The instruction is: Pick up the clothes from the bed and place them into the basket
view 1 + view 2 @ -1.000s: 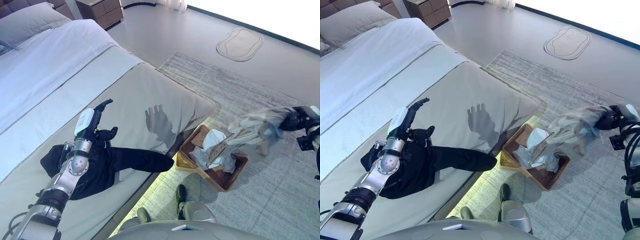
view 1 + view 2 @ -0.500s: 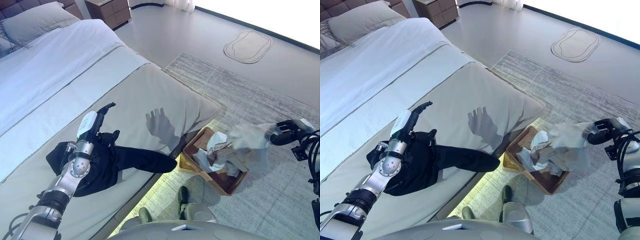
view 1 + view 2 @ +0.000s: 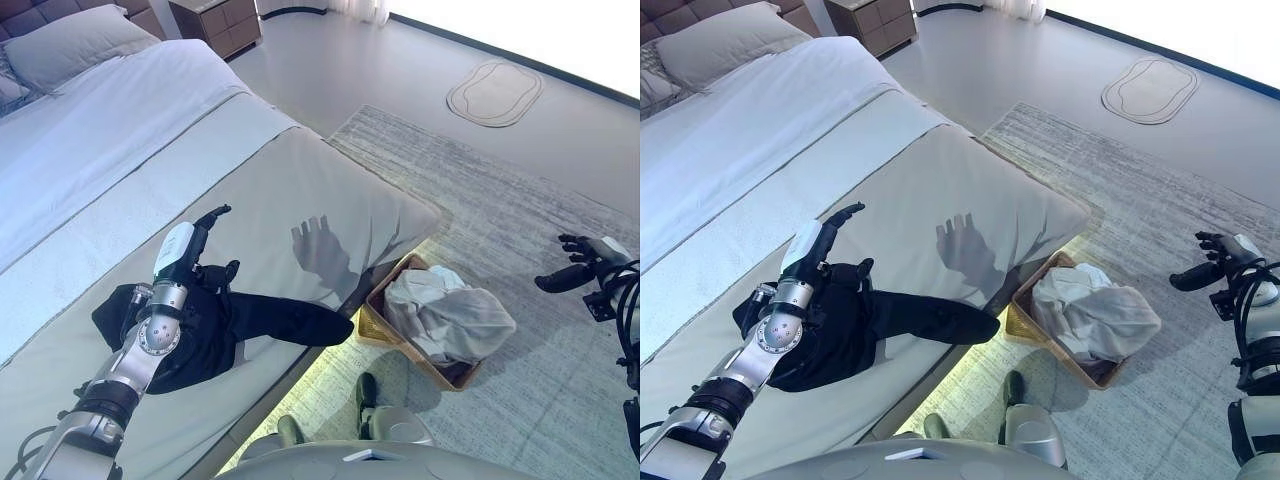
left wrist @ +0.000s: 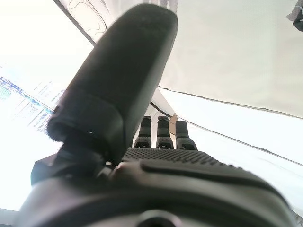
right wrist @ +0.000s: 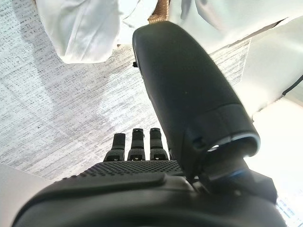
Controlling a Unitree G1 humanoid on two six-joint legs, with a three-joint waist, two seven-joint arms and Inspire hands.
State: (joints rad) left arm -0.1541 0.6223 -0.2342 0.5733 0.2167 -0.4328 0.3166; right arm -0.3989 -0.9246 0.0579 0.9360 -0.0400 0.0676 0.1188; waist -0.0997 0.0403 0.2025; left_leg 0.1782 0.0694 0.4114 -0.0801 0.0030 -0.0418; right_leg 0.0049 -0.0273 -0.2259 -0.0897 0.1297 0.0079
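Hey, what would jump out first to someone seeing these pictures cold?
Probably the black garment on the bed, with the left hand open just above it. Next, the pale clothes heaped in the basket on the rug, the right hand hanging open beyond it.

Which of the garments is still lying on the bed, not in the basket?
The black garment, spread near the bed's edge right by the left hand. The pale grey clothes are heaped in the wicker basket on the rug.
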